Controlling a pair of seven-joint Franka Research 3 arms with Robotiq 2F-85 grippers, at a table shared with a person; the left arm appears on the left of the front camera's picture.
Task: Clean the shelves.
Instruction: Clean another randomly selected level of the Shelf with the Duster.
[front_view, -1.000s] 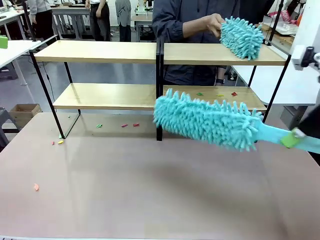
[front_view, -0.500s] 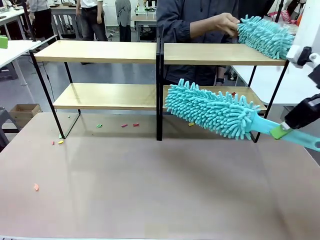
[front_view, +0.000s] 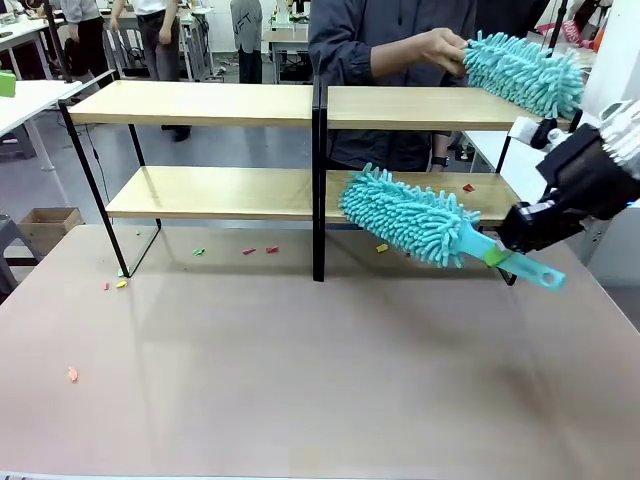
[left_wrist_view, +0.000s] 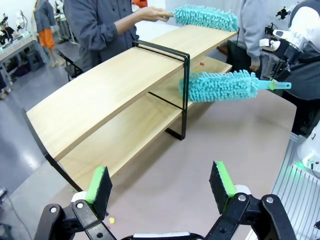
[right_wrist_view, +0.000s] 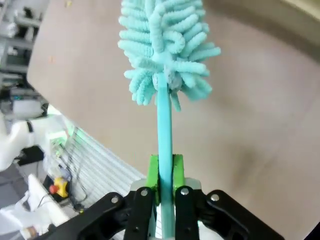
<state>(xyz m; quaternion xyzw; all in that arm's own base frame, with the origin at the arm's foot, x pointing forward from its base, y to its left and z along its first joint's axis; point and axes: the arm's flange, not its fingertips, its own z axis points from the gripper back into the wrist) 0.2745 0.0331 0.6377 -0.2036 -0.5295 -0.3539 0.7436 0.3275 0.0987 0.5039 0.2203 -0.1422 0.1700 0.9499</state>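
Beyond the brown worktop (front_view: 300, 380) a busy workshop is showing, and the shelves (front_view: 200, 104) are standing along the worktop's far side, between the robot and a person: 1 rack, 2 light-wood tiers, 1 black central upright (front_view: 318, 150). The right pincer (front_view: 499, 256) is clamping its 2 green pads tight on the thin handle of a turquoise microfibre duster (front_view: 405, 215). The duster's fluffy head is hanging at the front edge of the lower tier, just right of the upright; whether it is touching the board I cannot tell. The left pincer (left_wrist_view: 159, 181) is gaping wide and gripping nothing, well back from the rack. The person's hand (front_view: 440, 48) is holding a second duster (front_view: 525, 72) on the right end of the upper tier, making 2 dusters. At least 7 coloured scraps (front_view: 271, 249) are lying on the worktop. The boards are looking stiff and hard, yet the thin frame is probably leaving the rack light enough to slide or rock under a hard push. It is therefore calling for light strokes, not a grip. For steadying it, the upright seems the best place to take hold.
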